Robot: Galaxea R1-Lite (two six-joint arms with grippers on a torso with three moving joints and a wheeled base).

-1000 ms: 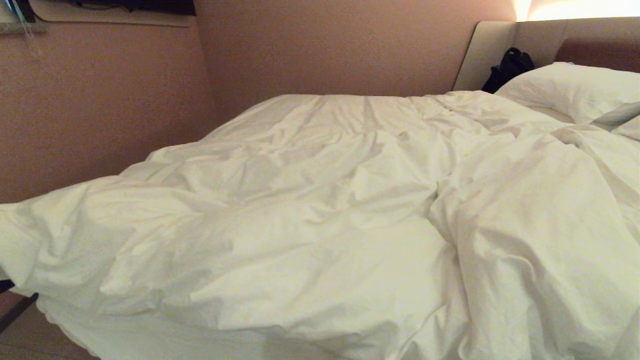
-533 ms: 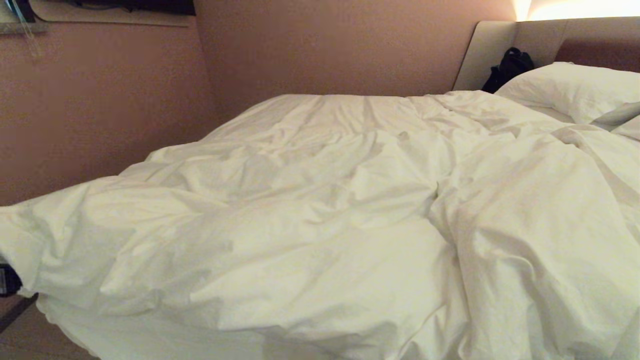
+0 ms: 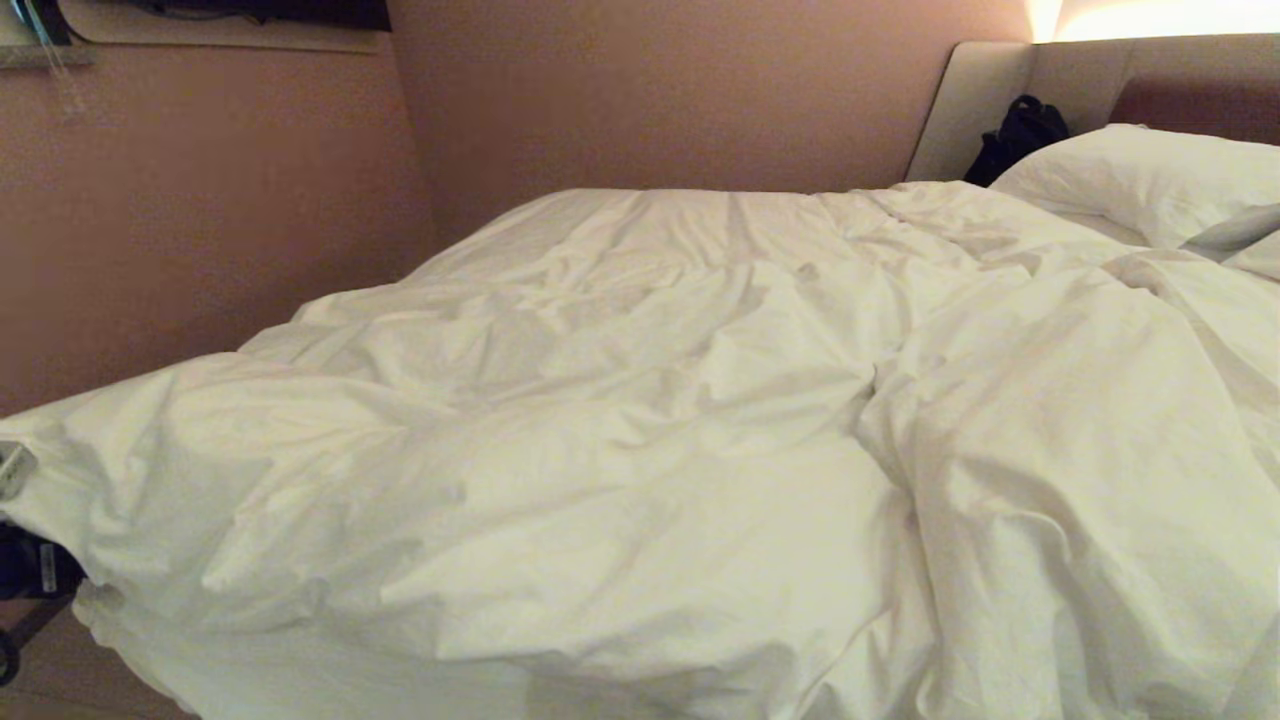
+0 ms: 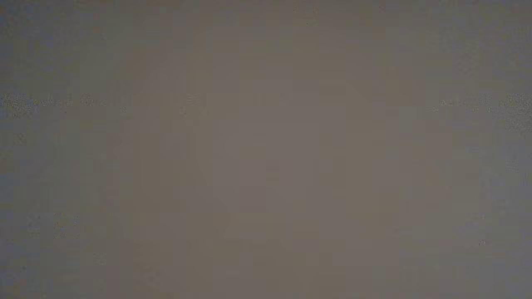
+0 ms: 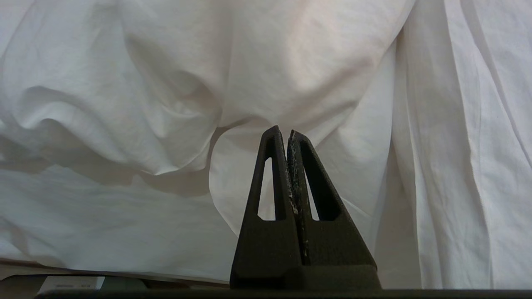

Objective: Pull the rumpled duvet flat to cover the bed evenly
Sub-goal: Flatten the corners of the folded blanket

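Note:
The white duvet (image 3: 640, 450) lies rumpled over the bed (image 3: 230, 680), bunched in thick folds toward the right and hanging over the near edge. My left gripper (image 3: 25, 540) is at the far left edge of the head view, against the duvet's near left corner. A pale fingertip (image 3: 10, 468) shows above the corner and the dark wrist below it. The left wrist view is a blank grey-brown blur. My right gripper (image 5: 287, 132) is shut and empty. It points at the duvet (image 5: 291, 62) hanging down the bed's side, apart from it.
A plump white pillow (image 3: 1140, 175) lies at the far right by the padded headboard (image 3: 990, 90), with a black bag (image 3: 1020, 130) beside it. A brown wall (image 3: 200, 220) runs close along the bed's far left side.
The left arm's dark wrist has come into the head view at the left edge and moved up to the duvet's corner, whose folds have shifted a little. The right gripper has stayed still.

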